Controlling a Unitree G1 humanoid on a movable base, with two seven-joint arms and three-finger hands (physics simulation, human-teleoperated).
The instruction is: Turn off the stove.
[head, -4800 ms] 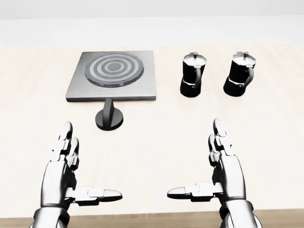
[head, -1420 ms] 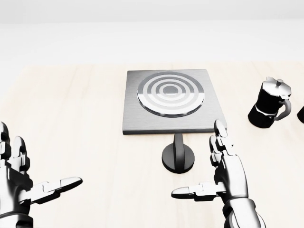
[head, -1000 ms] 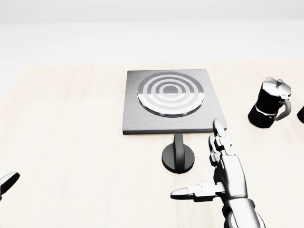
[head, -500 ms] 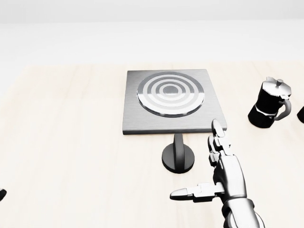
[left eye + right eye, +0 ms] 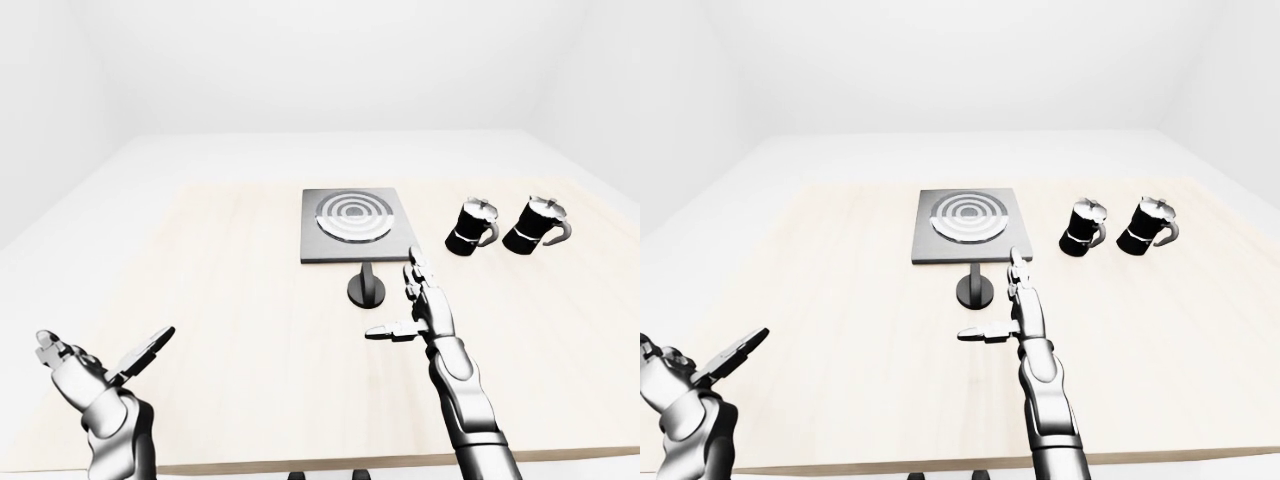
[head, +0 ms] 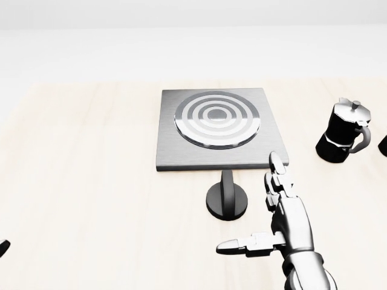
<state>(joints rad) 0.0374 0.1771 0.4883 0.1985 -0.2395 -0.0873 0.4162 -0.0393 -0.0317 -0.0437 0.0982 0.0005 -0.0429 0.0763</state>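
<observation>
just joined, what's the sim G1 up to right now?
It is set up to turn off the stove, a single-burner hotplate on the wooden table. Nothing is grasped. The right hand hovers open just right of the black control knob, which sits directly below the stove in the head view, fingers not touching it. The left hand hangs open, low at the left-eye view's left edge. Two moka pots stand right of the stove.

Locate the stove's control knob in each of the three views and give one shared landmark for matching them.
Left-eye view: knob just right of centre, below the stove.
Head view: knob lower centre, left of the right hand.
Right-eye view: knob at centre, just below the stove.
Shared landmark: the burner's concentric rings, directly above the knob.
</observation>
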